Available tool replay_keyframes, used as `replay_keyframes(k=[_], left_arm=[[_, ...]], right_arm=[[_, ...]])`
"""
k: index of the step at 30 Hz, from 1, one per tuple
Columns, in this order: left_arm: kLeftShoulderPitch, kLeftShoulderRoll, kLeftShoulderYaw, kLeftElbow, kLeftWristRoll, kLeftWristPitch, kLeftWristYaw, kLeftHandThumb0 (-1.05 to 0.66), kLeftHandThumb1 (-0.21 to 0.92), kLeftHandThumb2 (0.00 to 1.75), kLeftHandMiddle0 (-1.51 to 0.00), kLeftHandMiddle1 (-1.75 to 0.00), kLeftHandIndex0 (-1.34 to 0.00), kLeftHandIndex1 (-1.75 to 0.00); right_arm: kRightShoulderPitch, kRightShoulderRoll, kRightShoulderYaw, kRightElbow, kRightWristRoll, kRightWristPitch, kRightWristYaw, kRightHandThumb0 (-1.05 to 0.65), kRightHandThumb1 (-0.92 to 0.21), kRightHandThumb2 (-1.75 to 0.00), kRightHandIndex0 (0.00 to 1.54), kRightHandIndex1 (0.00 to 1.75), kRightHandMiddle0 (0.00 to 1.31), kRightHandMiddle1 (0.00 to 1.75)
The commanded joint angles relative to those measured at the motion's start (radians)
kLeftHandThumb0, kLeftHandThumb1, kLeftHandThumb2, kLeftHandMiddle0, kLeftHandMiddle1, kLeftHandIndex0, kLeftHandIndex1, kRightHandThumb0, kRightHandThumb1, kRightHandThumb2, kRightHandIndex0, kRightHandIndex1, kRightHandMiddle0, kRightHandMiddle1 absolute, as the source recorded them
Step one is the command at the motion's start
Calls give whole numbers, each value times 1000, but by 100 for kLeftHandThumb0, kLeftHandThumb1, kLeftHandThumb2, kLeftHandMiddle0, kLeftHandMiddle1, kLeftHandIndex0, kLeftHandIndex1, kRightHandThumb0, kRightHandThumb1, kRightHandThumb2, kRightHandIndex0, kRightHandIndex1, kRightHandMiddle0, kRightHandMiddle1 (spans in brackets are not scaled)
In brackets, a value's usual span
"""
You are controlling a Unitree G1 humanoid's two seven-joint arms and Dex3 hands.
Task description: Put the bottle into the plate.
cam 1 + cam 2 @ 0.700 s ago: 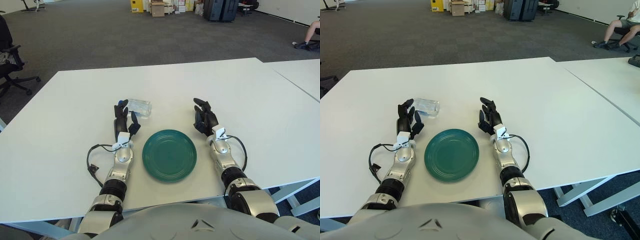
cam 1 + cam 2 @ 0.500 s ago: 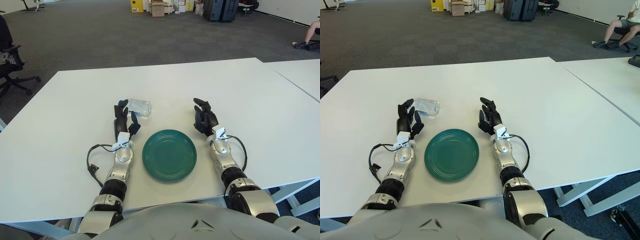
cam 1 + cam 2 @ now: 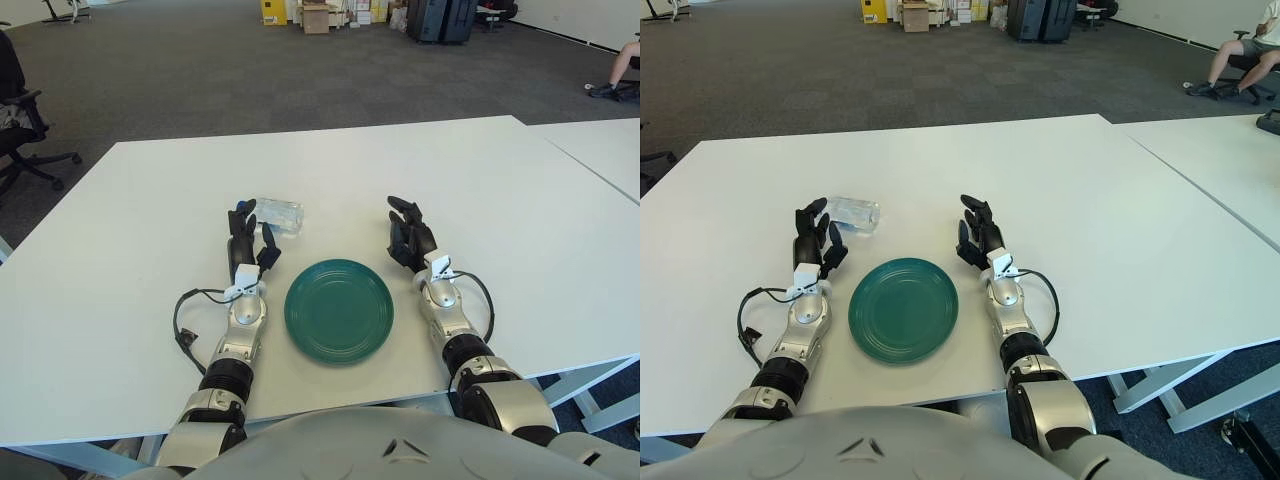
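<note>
A clear plastic bottle (image 3: 279,215) lies on its side on the white table (image 3: 150,200), just beyond my left hand. A dark green plate (image 3: 339,309) sits empty on the table between my two hands. My left hand (image 3: 243,243) hovers above the table left of the plate, fingers spread, its fingertips close to the bottle but apart from it. My right hand (image 3: 407,235) hovers right of the plate, fingers relaxed and holding nothing.
A second white table (image 3: 600,150) adjoins at the right. An office chair (image 3: 20,130) stands at the far left on the grey carpet. Boxes and cases (image 3: 380,15) stand far back. A seated person's leg (image 3: 615,75) shows at the far right.
</note>
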Motion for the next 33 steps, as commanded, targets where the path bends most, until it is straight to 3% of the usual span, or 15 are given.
replay_keyframes(k=[1, 10, 17, 19, 23, 29, 33], left_arm=[[18, 1, 1, 20, 2, -3, -1, -81, 92, 83, -45, -8, 0, -92], [19, 54, 11, -30, 19, 4, -13, -82, 92, 82, -43, -7, 0, -92], [-13, 227, 28, -152, 116, -28, -42, -85, 92, 68, -34, -2, 0, -81], [-23, 258, 27, -163, 138, -38, -42, -86, 92, 58, -31, -1, 0, -74], [-81, 382, 6, -138, 245, -90, -20, -91, 92, 39, -22, 0, 0, -62], [-175, 492, -47, -120, 439, -94, 95, -101, 92, 27, -10, 0, 0, -45], [-235, 531, -80, -112, 513, -66, 134, -104, 92, 22, -3, 0, 0, -34]], right_arm=[[44, -1, -1, 36, 3, 39, -6, -73, -92, -88, 22, 0, 0, 65], [42, -1, -2, 51, 9, -8, 11, -73, -92, -88, 22, 0, 0, 65], [42, -7, 5, 56, -3, -35, 10, -74, -92, -88, 21, 0, 0, 64], [41, -8, 6, 58, -5, -43, 11, -75, -92, -89, 20, 0, 0, 63], [42, -16, 13, 68, -15, -65, 6, -76, -92, -89, 20, 0, 0, 63], [31, -21, 14, 87, -9, -61, 12, -76, -92, -89, 20, 0, 0, 62], [25, -15, 9, 84, 2, -25, 11, -75, -92, -88, 20, 0, 0, 62]])
